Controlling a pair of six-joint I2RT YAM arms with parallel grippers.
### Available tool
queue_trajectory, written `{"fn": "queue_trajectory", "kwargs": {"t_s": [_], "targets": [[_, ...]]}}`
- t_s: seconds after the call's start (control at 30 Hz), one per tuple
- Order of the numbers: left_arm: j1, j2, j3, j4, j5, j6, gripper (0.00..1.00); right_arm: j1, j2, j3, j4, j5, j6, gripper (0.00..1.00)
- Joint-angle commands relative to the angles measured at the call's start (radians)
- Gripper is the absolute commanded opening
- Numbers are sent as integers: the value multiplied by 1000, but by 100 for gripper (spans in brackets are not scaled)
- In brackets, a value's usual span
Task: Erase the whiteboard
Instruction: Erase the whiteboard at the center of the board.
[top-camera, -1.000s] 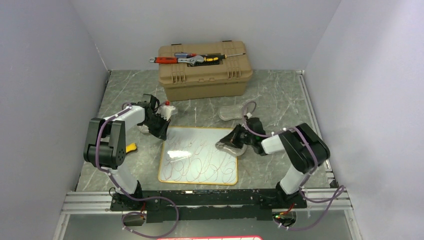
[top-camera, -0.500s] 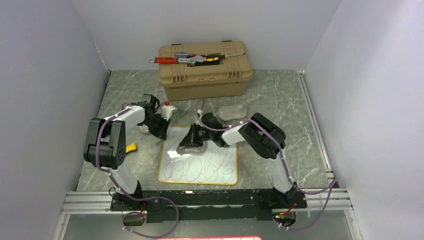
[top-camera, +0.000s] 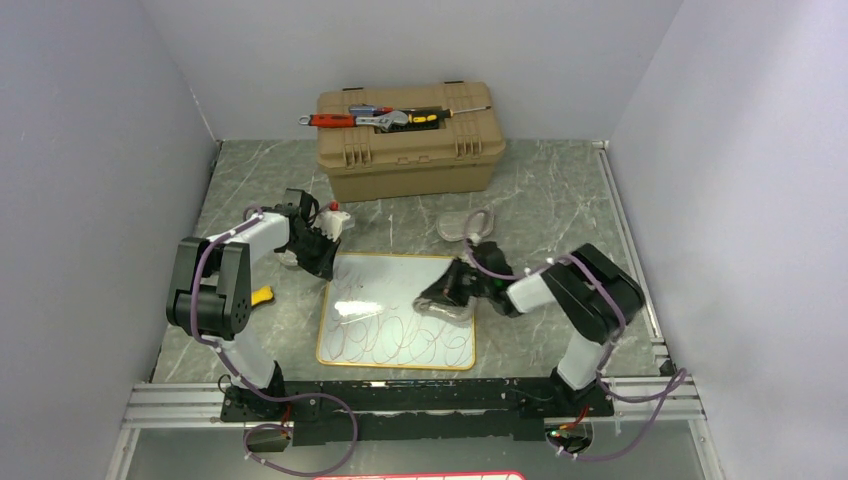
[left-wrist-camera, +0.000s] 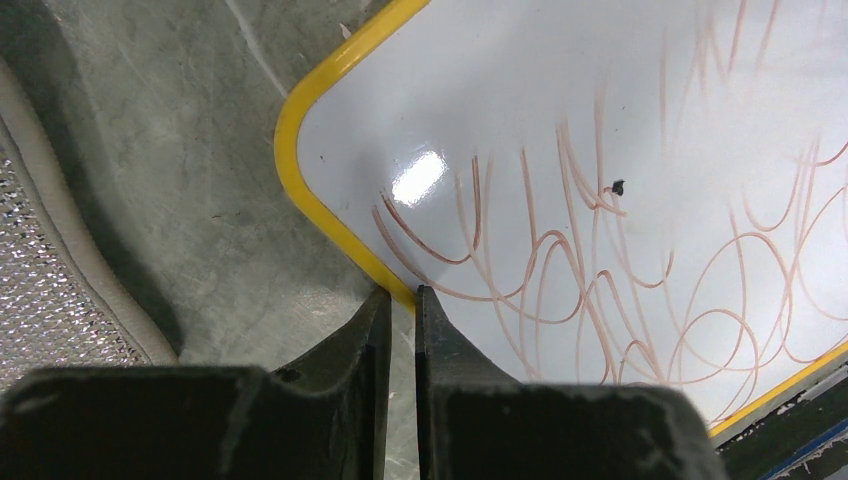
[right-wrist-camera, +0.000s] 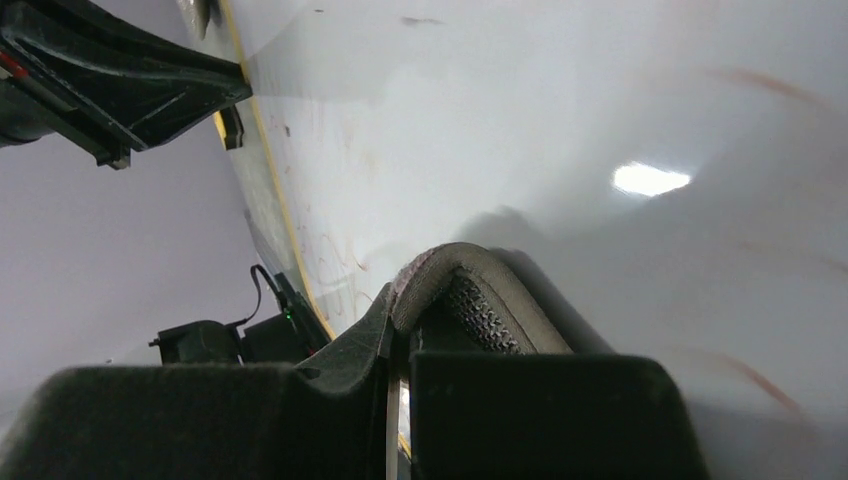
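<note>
The whiteboard (top-camera: 372, 277) lies flat on the table, white with a yellow rim; reddish scribbles (top-camera: 400, 338) cover its lower half. My left gripper (top-camera: 322, 262) is shut, its tips resting on the rim at the board's far left corner (left-wrist-camera: 400, 295). The left wrist view shows the board (left-wrist-camera: 560, 90) and its scribbles up close. My right gripper (top-camera: 452, 288) is shut on a grey mesh-backed wiping pad (right-wrist-camera: 470, 290) and presses it on the board's right middle part (right-wrist-camera: 500, 130). The pad also shows in the top view (top-camera: 440, 300).
A tan toolbox (top-camera: 410, 150) with a wrench and screwdrivers on its lid stands at the back. A second grey pad (top-camera: 458, 225) lies behind the board. Another mesh pad (left-wrist-camera: 50, 270) lies by the left gripper. A small yellow object (top-camera: 262, 295) sits left of the board.
My right gripper swept the pad left across the board's upper part, then back to the right. The upper scribbles are mostly gone. The left gripper has not moved.
</note>
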Motion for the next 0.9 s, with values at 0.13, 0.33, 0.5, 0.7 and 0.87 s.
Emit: {"fn": "queue_trajectory", "kwargs": {"t_s": [0.13,0.33,0.5,0.7,0.87], "targets": [[-32,42,-49,6,10,37,8,364,474,571,-504,107,-100,0],[-32,50,-47,8,3,41,8,362,384,433,-529,86,-162,0],[-32,32,-60,11,3,50,8,184,102,-107,-397,137,-94,0],[-32,13,-74,16,16,54,8,170,112,-48,-431,175,-84,0],[-32,10,-71,16,27,45,8,348,404,504,-568,145,-101,0]]}}
